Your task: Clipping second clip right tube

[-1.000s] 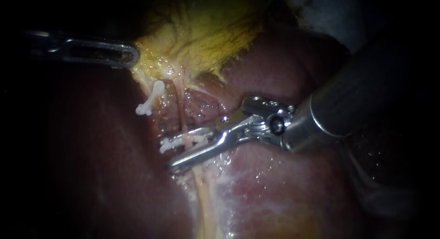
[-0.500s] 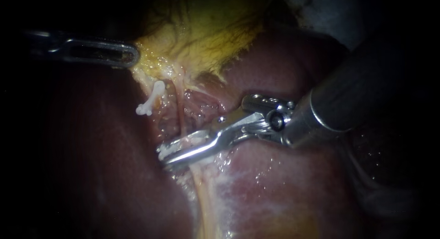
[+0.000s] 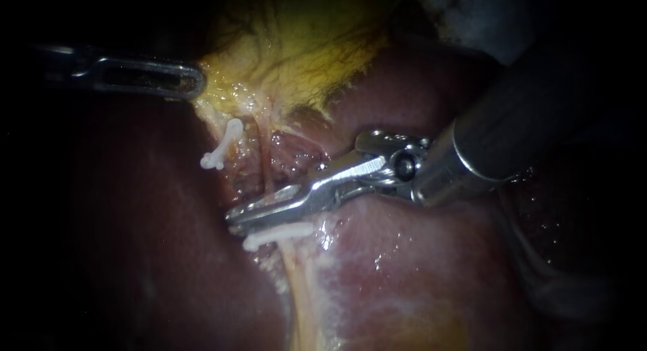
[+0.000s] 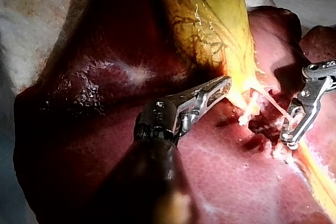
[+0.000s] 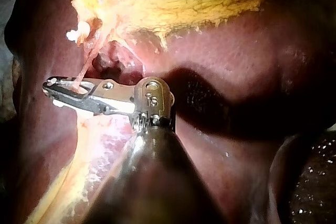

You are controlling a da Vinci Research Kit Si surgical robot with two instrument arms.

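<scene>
A white clip (image 3: pixel 278 234) sits across the right tube (image 3: pixel 267 172). It lies free just beside the right instrument (image 3: pixel 233 221), on the side away from the gallbladder (image 3: pixel 303 48). The clip's long axis runs crosswise to the tube and almost parallel to the end effector. Its jaws stand released, with a narrow gap between them and nothing visibly gripped; whether they brush the clip cannot be told. The tube crosses at those jaws on its way down over the liver (image 3: pixel 418 270).

The left instrument (image 3: pixel 197 81) is well apart, its end effector clenched on the gallbladder's pale edge. Another clip (image 3: pixel 220 152) sits nearer the gallbladder, on the neighbouring strand.

The right instrument is much the nearer. It would probably need to back out along its own shaft, toward the upper right. That path runs parallel to the white clip rather than across it, so the clip is not dragged.
</scene>
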